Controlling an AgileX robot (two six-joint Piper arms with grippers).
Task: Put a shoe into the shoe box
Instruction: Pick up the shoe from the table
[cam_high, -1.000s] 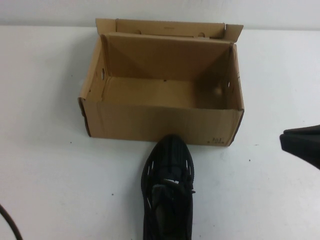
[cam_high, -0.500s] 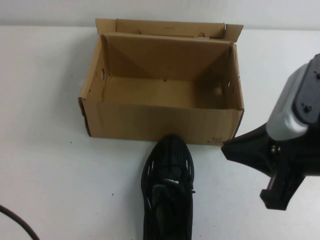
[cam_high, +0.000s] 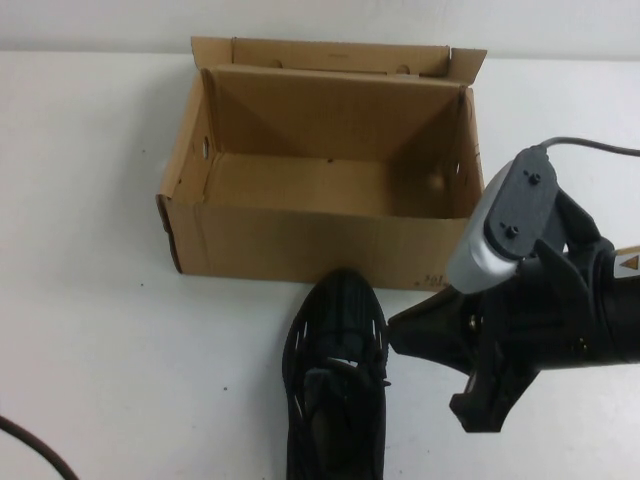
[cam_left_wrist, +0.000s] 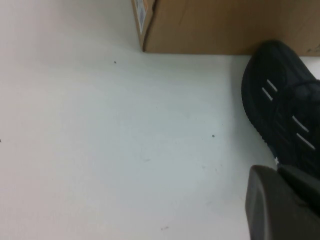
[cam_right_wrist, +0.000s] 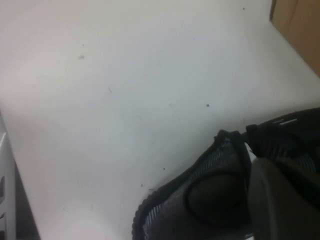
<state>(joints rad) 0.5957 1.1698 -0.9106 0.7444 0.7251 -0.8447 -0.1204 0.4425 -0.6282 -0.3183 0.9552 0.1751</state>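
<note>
A black shoe (cam_high: 335, 385) is seen lying on the white table (cam_high: 90, 330) just in front of the open box (cam_high: 325, 245), its toe pointed at the box's near wall and almost touching it. The box stands with its lid flap folded back at the far side, and nothing is seen inside it.

The right pincer (cam_high: 435, 375) is positioned just beside the shoe's right side, above the table, with its two dark fingers closed and nothing held between them. One fingertip (cam_high: 400, 335) is seen close to the laces. In the right wrist view, the shoe's collar and opening (cam_right_wrist: 215, 200) are shown directly below the camera, with a box corner (cam_right_wrist: 300, 30) at the frame's edge.

The left pincer (cam_left_wrist: 280, 205) is shown only as a dark blurred part in its own wrist view, close to the shoe's dash-marked side (cam_left_wrist: 282, 110); whether its fingers are apart cannot be told.
</note>
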